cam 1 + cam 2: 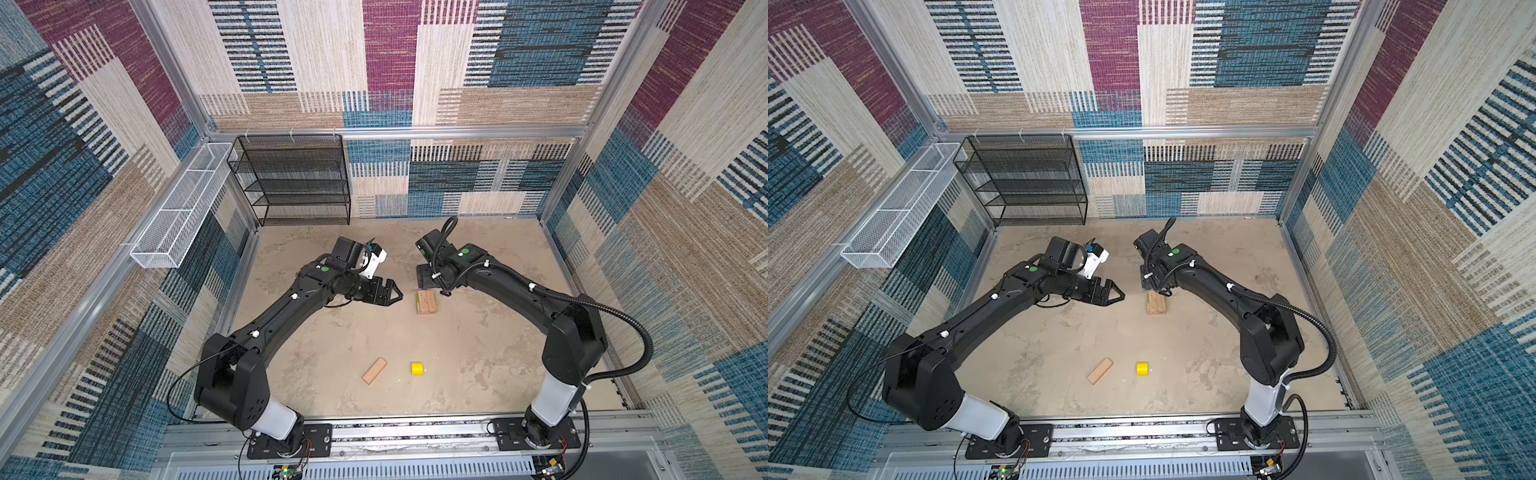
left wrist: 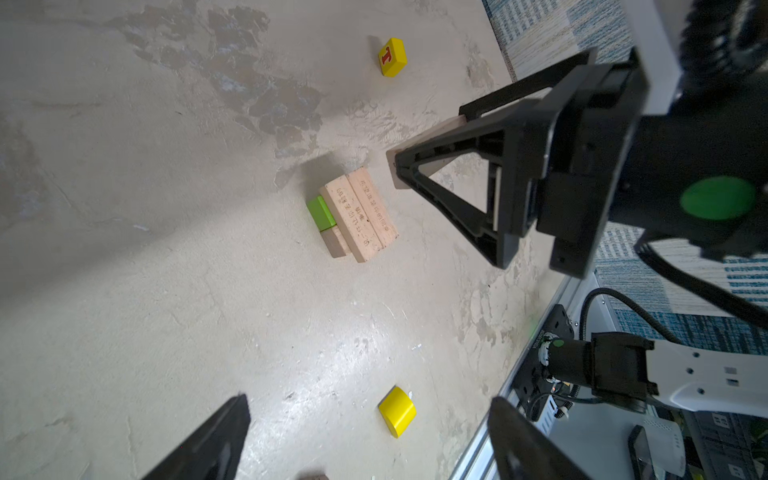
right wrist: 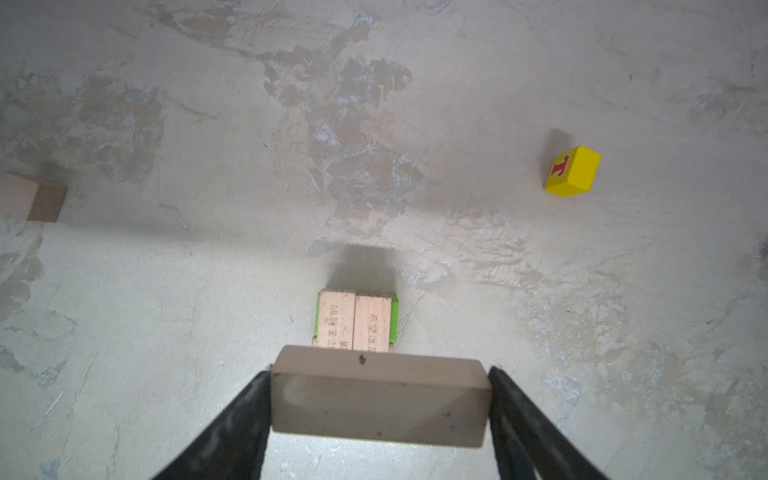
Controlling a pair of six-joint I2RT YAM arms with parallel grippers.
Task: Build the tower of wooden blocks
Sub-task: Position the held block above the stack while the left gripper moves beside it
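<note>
Right wrist view showed right gripper clamped on a plank by its short ends, just above the tower, likely light, stiff, smooth-sided; left gripper gaped empty near the tower.

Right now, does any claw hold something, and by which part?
The right claw holds a tan plank by its two short ends, one finger on each. The left claw is open and empty.

A black mesh rack stands at the mottled surface's back edge; a white wire basket hangs just left, higher up.
</note>
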